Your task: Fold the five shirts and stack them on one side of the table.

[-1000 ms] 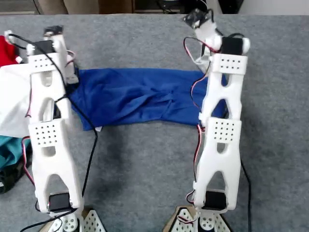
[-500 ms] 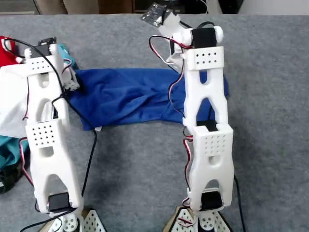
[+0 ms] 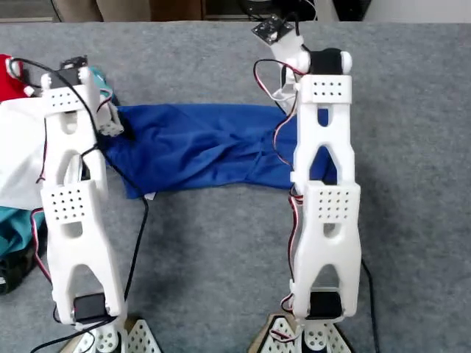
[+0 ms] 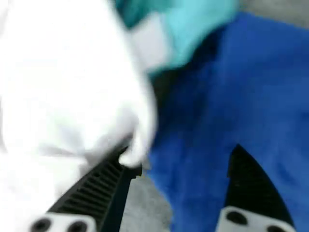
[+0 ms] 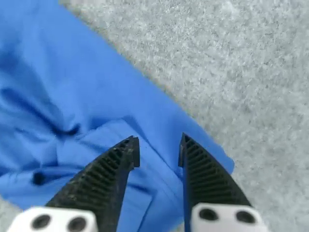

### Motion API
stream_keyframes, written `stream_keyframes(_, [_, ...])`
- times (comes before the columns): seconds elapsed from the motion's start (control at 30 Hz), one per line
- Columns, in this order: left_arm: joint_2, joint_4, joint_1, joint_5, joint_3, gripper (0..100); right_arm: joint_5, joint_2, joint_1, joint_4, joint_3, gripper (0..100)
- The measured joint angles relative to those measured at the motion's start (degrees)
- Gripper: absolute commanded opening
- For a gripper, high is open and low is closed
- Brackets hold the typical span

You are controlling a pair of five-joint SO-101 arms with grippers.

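A blue shirt [image 3: 199, 147] lies crumpled in a wide band across the table's far middle. My left gripper [image 4: 183, 162] is open low over its left end, where the blue cloth [image 4: 241, 96] meets a white shirt [image 4: 58, 96] and a teal one [image 4: 193, 24]. In the high view the left gripper [image 3: 116, 126] sits at that same edge. My right gripper [image 5: 158, 145] is open with a narrow gap, just above the blue shirt [image 5: 58, 96] near its hem by the bare table. The right arm [image 3: 324, 147] stretches over the shirt's right end.
At the left edge lie a red shirt [image 3: 7, 77], a white shirt [image 3: 18, 154], a teal shirt [image 3: 15, 224] and a dark garment [image 3: 15, 268]. Grey tabletop [image 3: 221, 257] stretches in front of the blue shirt and to the right of the right arm.
The right arm swung left over the blue shirt, then came partway back to the right. The left arm shifted only slightly. The blue shirt lies as before.
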Motion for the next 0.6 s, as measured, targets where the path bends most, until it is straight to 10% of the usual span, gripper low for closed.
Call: stream_keyframes(0.6, [5.5,-0.2,5.4,0.0,-8.4,2,-14.2,6.3,10.2,-16.0,-0.1,16.0])
